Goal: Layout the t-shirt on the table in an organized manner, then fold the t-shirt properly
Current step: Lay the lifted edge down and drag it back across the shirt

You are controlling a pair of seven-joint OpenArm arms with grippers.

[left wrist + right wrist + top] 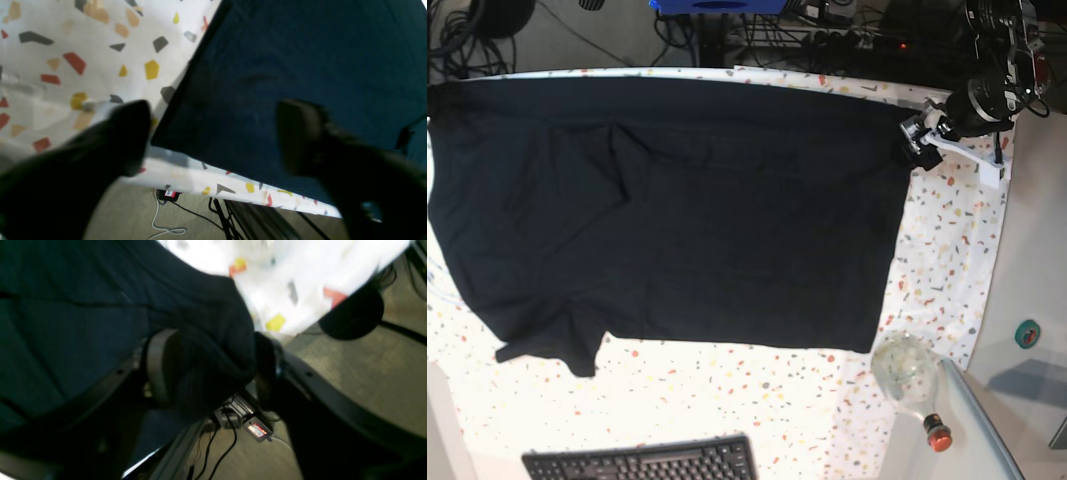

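The black t-shirt (pixel 677 220) lies spread across the speckled table (pixel 947 260), with one sleeve at the near left. My left gripper (pixel 914 142) hovers at the shirt's far right corner. In the left wrist view its fingers (pixel 130 133) stand wide apart, open, over that corner of the t-shirt (pixel 300 60) by the table (pixel 83 50) edge. In the right wrist view my right gripper (pixel 213 366) is open, with a bunched fold of the t-shirt (pixel 66 323) still lying between its fingers at the table (pixel 300 283) edge. The base view does not show this gripper.
A black keyboard (pixel 637 462) sits at the near edge. A clear glass bottle (pixel 907 370) with a red cap lies at the near right corner. A green tape roll (pixel 1027 333) rests on the grey side surface. Cables run over the floor (pixel 173 213) below the table edge.
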